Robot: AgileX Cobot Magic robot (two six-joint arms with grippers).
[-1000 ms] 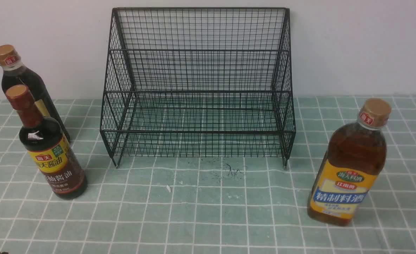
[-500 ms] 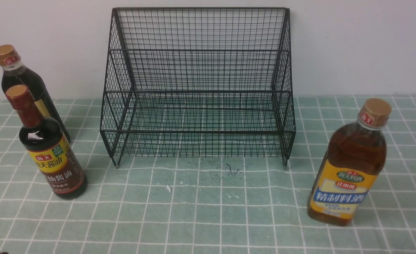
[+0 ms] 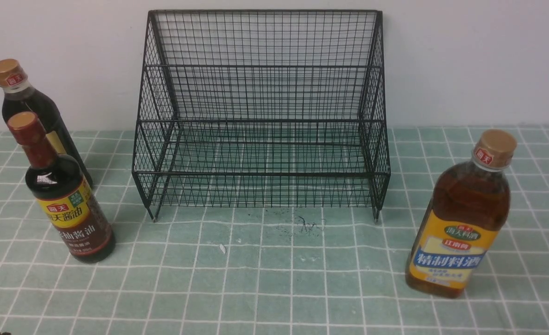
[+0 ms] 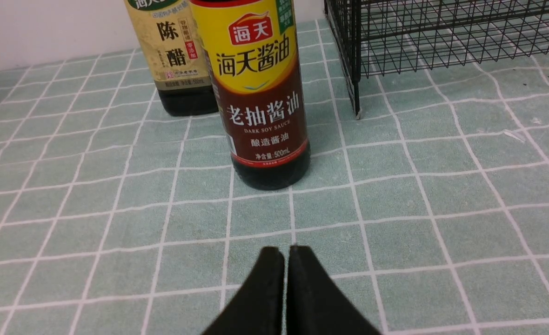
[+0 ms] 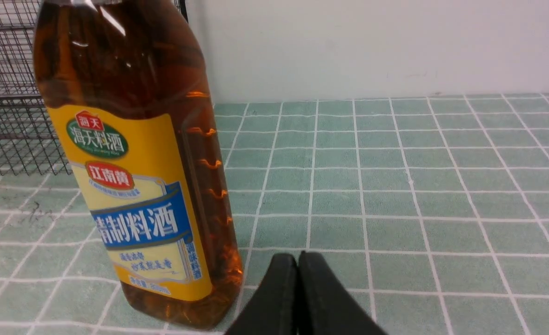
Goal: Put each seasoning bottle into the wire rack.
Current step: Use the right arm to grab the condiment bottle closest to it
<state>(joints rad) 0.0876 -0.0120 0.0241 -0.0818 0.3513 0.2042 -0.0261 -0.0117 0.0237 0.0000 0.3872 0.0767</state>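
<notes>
No visible change since earlier frames; seasoning bottles (image 3: 460, 218), wire rack (image 3: 260, 174) unmoved.

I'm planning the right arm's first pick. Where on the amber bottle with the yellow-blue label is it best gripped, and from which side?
Probably around the labelled body of the amber bottle, coming level from the robot's side. It stands upright and apart from the wire rack, so both flanks are free. The right gripper is shut, so its fingers must open first.
</notes>
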